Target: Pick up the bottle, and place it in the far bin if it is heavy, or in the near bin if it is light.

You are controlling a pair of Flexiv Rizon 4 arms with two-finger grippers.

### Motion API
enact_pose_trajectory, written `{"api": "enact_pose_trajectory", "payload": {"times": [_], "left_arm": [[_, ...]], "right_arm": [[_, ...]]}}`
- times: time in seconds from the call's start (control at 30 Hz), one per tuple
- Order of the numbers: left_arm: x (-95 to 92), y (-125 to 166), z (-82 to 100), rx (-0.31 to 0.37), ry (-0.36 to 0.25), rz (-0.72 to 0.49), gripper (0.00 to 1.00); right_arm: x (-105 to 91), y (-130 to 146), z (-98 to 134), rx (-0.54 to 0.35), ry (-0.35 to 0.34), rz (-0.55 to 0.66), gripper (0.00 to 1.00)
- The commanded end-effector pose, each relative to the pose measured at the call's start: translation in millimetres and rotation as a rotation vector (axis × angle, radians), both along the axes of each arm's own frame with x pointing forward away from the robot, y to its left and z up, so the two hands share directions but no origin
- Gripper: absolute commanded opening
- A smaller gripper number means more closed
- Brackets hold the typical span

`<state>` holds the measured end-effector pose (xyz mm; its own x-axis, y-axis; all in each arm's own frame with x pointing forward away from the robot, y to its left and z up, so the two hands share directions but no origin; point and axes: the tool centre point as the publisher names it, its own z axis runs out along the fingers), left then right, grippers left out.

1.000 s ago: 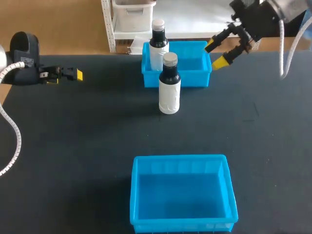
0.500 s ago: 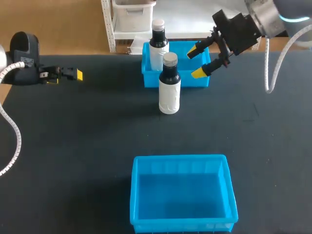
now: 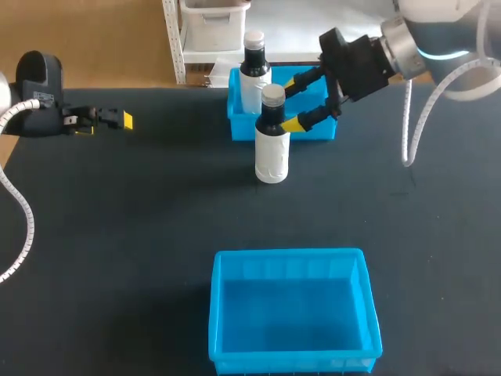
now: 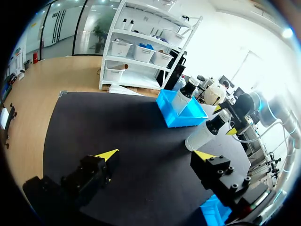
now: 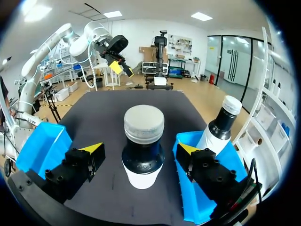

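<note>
A bottle (image 3: 272, 135) with a black neck, white body and grey cap stands upright on the black table, just in front of the far blue bin (image 3: 317, 110). A second, similar bottle (image 3: 254, 69) stands in that bin's left end. My right gripper (image 3: 295, 102) is open at the standing bottle's neck, one yellow tip on each side, apart from it; the right wrist view shows the bottle (image 5: 143, 146) between the open fingers (image 5: 91, 151). The near blue bin (image 3: 292, 311) is empty. My left gripper (image 3: 124, 120) hangs open at the far left; its wrist view shows the bottle (image 4: 207, 133) well ahead.
The far bin (image 5: 207, 188) lies beside the right gripper's one finger in the right wrist view, with the second bottle (image 5: 221, 126) in it. The near bin (image 5: 43, 146) lies on the other side. Black tabletop (image 3: 141, 235) spreads between the bins and to the left.
My right arm has come down and leftward from the far right corner, bringing its open fingers to either side of the standing bottle's neck. The left arm has stayed still.
</note>
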<state>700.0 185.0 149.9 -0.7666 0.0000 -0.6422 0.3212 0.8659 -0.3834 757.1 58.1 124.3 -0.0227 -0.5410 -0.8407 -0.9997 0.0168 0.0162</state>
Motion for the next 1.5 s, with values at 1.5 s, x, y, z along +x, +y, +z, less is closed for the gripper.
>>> {"api": "enact_pose_trajectory", "payload": {"times": [1.5], "left_arm": [[0.0,0.0,0.0,0.0,0.0,0.0,1.0]], "right_arm": [[-1.9,27.7,-2.4,0.052,0.045,0.054,0.62]]}}
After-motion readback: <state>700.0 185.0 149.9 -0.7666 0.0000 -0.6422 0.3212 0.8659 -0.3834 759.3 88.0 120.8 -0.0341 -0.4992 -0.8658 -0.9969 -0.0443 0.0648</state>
